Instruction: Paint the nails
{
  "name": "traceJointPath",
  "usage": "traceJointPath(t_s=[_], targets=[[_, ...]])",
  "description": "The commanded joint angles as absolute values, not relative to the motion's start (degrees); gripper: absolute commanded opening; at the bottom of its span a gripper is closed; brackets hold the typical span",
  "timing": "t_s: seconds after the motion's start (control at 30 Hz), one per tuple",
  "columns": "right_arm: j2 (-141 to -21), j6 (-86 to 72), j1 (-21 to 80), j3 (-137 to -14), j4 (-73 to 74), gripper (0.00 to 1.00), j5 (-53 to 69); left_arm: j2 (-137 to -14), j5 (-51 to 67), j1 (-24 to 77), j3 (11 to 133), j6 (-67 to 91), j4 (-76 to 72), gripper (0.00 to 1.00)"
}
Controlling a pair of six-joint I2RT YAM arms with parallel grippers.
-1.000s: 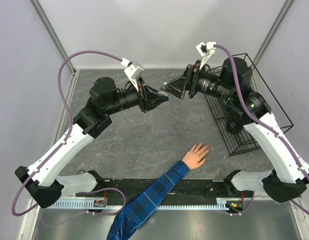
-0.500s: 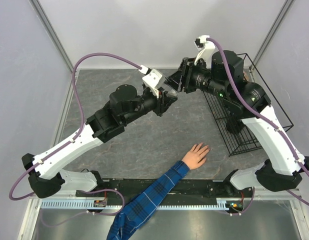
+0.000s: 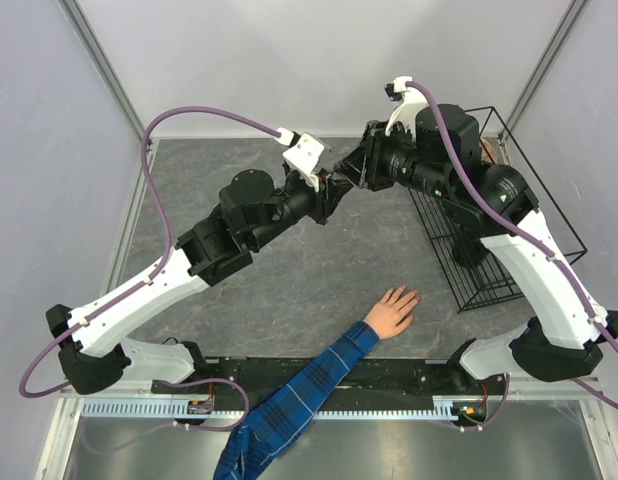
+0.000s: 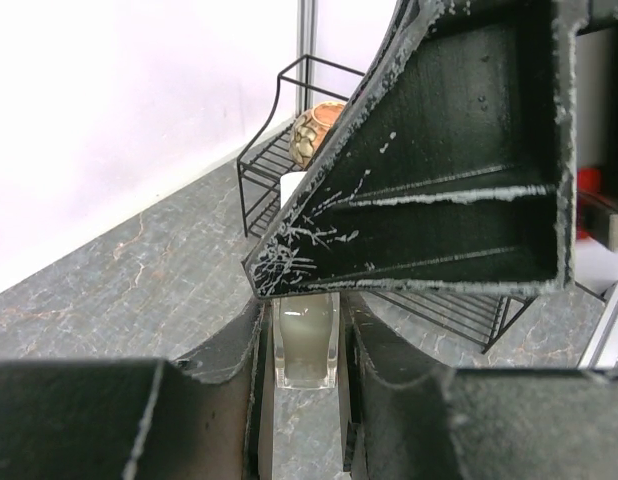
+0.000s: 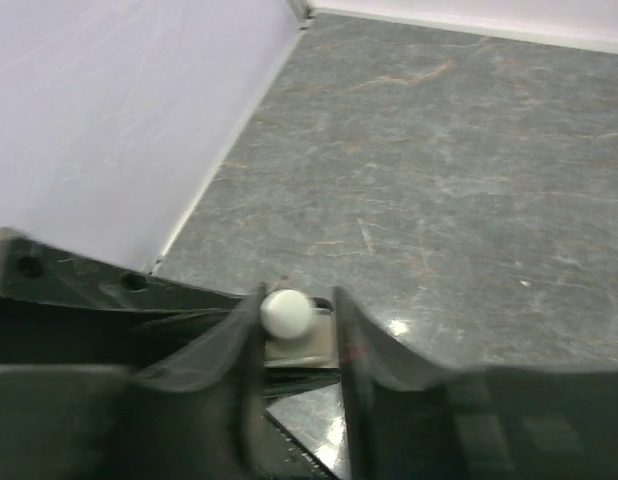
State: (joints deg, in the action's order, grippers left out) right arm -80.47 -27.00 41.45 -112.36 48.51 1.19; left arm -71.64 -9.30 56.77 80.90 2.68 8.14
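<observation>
Grey marbled worktop point(image 3: 289, 290), white walls round it. L and R arms arch up and meet in mid-air over the far centre. Black wire rack point(image 3: 489, 270) at the R side, brown patterned round item point(image 4: 317, 130) inside. Person's blue plaid sleeve point(image 3: 289, 410) comes in from the near edge; hand point(image 3: 392, 310) flat, palm down, on the worktop, well apart from both pincers. Left pincer point(image 3: 332, 190) is clamped tight on a small clear bottle point(image 4: 307, 345) w/ pale liquid. Right pincer point(image 3: 351, 172) is part-closed, fingers either side of the bottle's white cap point(image 5: 286, 312); can't tell if it actually grips. Nails point(image 3: 410, 296) at the fingertips, pointing toward the rack, too small to make out.
</observation>
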Motion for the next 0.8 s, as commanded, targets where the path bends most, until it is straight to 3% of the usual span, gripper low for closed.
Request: traceJointPath(t_s=[0.0, 0.07, 0.1, 0.2, 0.23, 0.27, 0.33, 0.43, 0.6, 0.63, 0.67, 0.7, 0.73, 0.77], targets=[[-81.0, -26.8, 41.7, -113.8, 47.5, 0.23, 2.0, -71.5, -9.2, 57.3, 82.4, 0.1, 3.4, 0.02], [-80.6, -26.4, 41.7, -113.3, 46.0, 0.0, 3.6, -71.2, -7.0, 57.0, 82.4, 0.7, 3.7, 0.02], [-80.2, -24.2, 41.6, -111.8, 45.2, 0.0, 5.0, -70.5, -5.5, 56.8, 82.3, 2.4, 4.1, 0.02], [-76.8, -17.6, 41.4, -105.1, 38.6, 0.0, 18.8, -68.1, 15.2, 50.6, 79.2, 11.8, 1.1, 0.02], [-75.3, -13.3, 41.1, -102.2, 32.8, 0.0, 24.5, -66.8, 31.2, 48.1, 75.5, 16.0, -7.0, 0.02], [-71.5, -11.8, 40.3, -95.2, 29.3, 0.0, 36.9, -66.6, 39.0, 43.1, 73.8, 21.0, -12.1, 0.02], [-68.1, -15.3, 37.8, -88.8, 18.9, 0.0, 44.0, -67.6, 53.4, 39.7, 70.2, 36.8, -27.1, 0.02], [-68.5, -19.6, 35.9, -87.0, 16.4, 0.0, 51.9, -67.7, 57.7, 37.4, 69.9, 42.9, -28.6, 0.02], [-66.7, -21.4, 35.9, -86.7, 17.0, 0.0, 45.5, -65.2, 54.8, 37.2, 71.9, 31.0, -15.1, 0.02], [-66.4, -21.7, 35.9, -87.1, 18.4, 0.08, 41.9, -65.0, 52.7, 37.2, 73.0, 29.4, -12.4, 0.02], [-66.4, -22.1, 35.9, -88.6, 19.8, 0.41, 38.7, -64.8, 51.1, 37.2, 73.6, 26.2, -8.1, 0.02], [-66.6, -23.0, 35.9, -89.6, 21.2, 0.46, 36.3, -64.3, 49.2, 37.2, 74.0, 24.5, -5.5, 0.02], [-66.9, -23.3, 35.9, -90.9, 25.3, 0.61, 30.6, -64.0, 43.2, 37.3, 74.9, 23.0, -3.3, 0.02], [-68.0, -23.8, 35.9, -93.8, 27.5, 0.65, 27.6, -63.5, 39.5, 37.4, 75.0, 21.0, -1.4, 0.02]])
